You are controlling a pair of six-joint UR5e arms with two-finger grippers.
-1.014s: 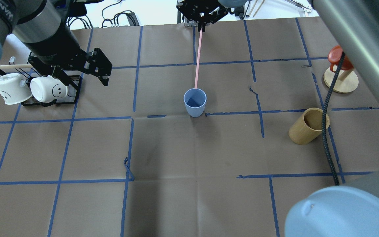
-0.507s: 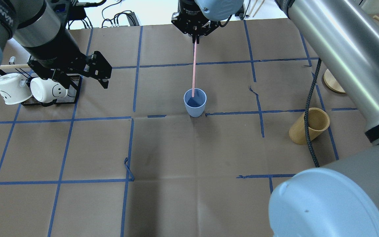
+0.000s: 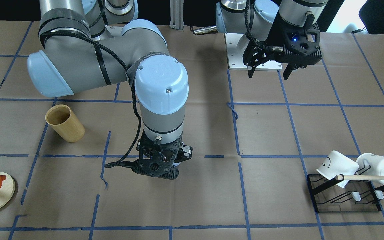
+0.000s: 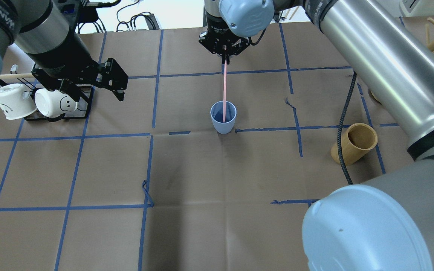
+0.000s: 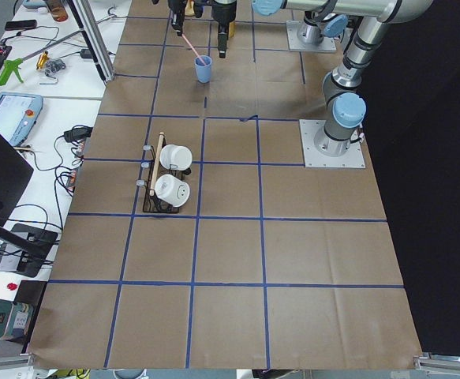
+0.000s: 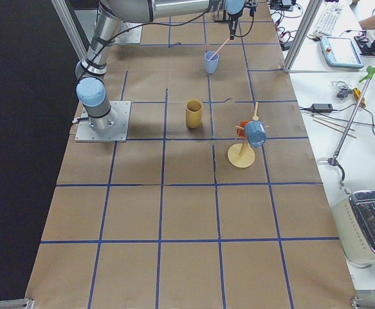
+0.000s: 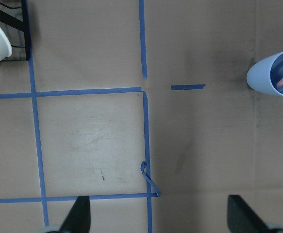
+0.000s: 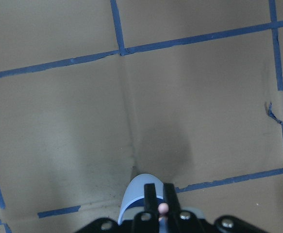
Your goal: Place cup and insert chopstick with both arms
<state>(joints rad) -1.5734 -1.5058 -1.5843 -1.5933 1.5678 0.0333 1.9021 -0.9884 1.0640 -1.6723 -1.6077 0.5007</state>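
While the tapered pale blue plastic cup (image 4: 223,119) stands on the paper-covered tabletop (image 4: 202,169), the right pincer (image 4: 225,57) clamps the thin pink chopstick (image 4: 224,88), its lower end inside the cup; the left pincer (image 3: 268,72) hangs spread, empty.

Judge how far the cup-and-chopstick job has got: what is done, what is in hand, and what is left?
Done: the cup stands upright on the table, and the left tool is open, well clear of it. In hand: the right tool is shut on the top end of the chopstick, whose lower end is inside the cup. Left: release the chopstick and lift the right tool away.
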